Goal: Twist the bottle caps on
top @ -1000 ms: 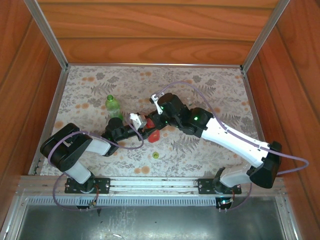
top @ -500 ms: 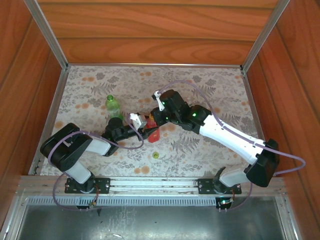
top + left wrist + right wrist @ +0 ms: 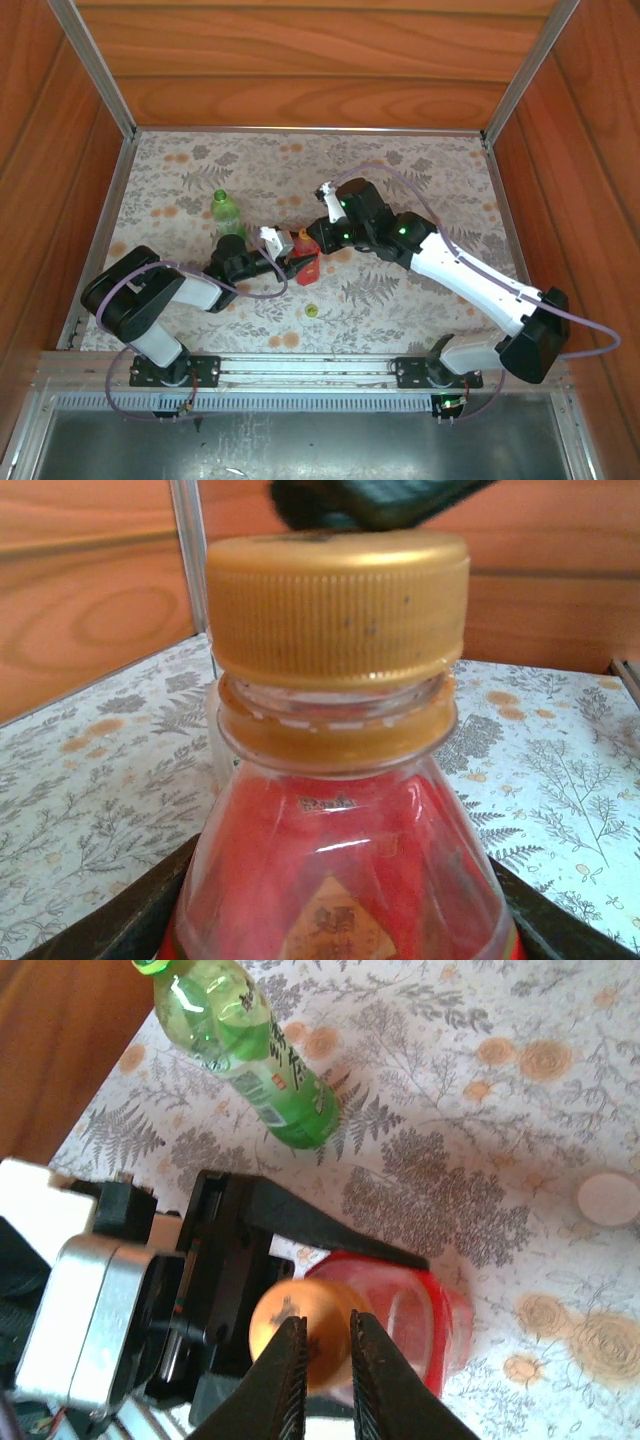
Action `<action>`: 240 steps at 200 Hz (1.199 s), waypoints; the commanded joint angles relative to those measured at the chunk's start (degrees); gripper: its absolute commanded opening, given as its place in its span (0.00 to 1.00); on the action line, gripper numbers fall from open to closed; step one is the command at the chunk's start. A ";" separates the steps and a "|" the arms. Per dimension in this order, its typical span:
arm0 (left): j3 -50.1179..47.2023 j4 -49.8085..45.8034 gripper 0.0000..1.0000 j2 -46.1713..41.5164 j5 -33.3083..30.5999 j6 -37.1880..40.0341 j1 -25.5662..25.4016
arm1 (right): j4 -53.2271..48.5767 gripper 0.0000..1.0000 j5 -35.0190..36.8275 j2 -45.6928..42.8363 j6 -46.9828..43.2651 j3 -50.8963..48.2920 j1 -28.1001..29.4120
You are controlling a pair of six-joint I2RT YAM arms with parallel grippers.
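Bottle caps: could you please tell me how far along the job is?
Done: orange cap is seated on the red bottle, tightness unclear. In hand: left claw grips that bottle, with the shut right claw over the cap. Left: white cap and green cap lie loose.

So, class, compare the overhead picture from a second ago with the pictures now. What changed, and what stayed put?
The right gripper shut its fingers just over the orange cap, and its wrist shifted slightly rightward in the overhead view. The left gripper kept holding the red bottle. The green bottle and the loose yellow-green cap stayed put.
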 commanded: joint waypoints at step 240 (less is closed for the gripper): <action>0.73 -2.27 0.59 1.76 1.34 0.07 0.48 | 0.83 0.16 -19.00 -2.77 -0.79 -5.70 -4.52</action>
